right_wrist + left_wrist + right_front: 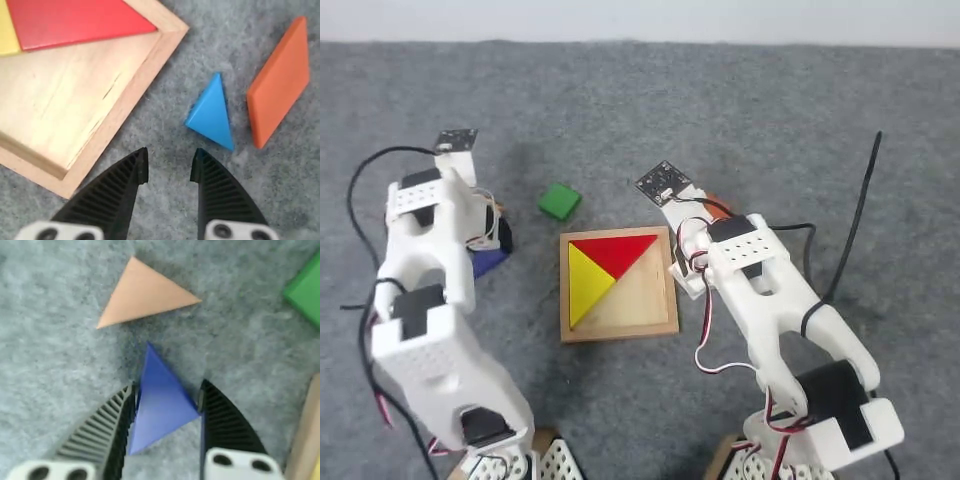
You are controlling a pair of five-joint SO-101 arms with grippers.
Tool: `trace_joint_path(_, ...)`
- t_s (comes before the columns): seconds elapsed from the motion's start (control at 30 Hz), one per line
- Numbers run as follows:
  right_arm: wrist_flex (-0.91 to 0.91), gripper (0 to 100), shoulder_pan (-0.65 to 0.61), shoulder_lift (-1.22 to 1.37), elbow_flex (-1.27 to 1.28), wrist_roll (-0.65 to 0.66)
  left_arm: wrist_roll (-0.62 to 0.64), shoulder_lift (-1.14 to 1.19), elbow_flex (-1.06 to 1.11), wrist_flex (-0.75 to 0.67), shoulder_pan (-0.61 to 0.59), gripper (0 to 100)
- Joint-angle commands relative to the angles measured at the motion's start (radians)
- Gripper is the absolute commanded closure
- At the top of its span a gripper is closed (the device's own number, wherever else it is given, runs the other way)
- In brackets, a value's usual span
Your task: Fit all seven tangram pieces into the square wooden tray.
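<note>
My left jaws are closing around a dark blue triangle (160, 405), one finger on each side, while the piece lies flat on the grey bench (770, 120). Just beyond its tip lies a tan triangle (145, 295), apart from it and also flat on the bench. A green square (306, 290) sits off to one side. From above, that green square (559, 201) lies between my two arms, near the far left corner of the wooden tray (640, 295) but not touching it.

My right jaws are released, with nothing between the fingers. They hang over bare bench just beside the tray's outer rim (125, 105). Near them lies a light blue triangle (212, 114), and just past it an orange parallelogram (279, 82). The two are close together, but they do not touch.

The tray lies flat in the middle of the bench, between my arms. Two pieces are in it. A red triangle (616, 252) lies along the far edge and a yellow triangle (585, 285) along the left edge, and they meet along a diagonal seam. The rest of the tray floor is bare wood. The other five pieces lie outside on the bench.
</note>
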Motion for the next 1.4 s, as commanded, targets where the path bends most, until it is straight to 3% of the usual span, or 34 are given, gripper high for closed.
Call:
trace_joint_path(0.0,-0.016,84.3,-0.005,-0.059,-0.008,-0.005,-0.02,0.028,-0.074,0.094,0.025,80)
trace_joint_path(0.53,-0.015,84.3,-0.005,-0.059,-0.008,-0.005,-0.06,0.054,0.022,0.183,0.064,89)
trace_joint_path(0.83,-0.013,84.3,-0.004,-0.061,-0.008,-0.005,-0.109,-0.272,0.257,0.124,0.029,88)
trace_joint_path(0.93,-0.013,84.3,-0.004,-0.061,-0.008,-0.003,-0.026,-0.47,0.401,0.06,0.006,88)
trace_joint_path(1.07,-0.015,84.3,-0.005,-0.061,-0.008,-0.003,0.219,-0.743,0.595,0.035,0.015,88)
trace_joint_path(1.17,-0.015,84.3,-0.005,-0.061,-0.008,-0.003,0.391,-0.904,0.674,0.044,0.015,82)
trace_joint_path(1.37,-0.015,84.3,-0.005,-0.061,-0.008,-0.003,0.374,-0.934,0.754,0.015,0.011,80)
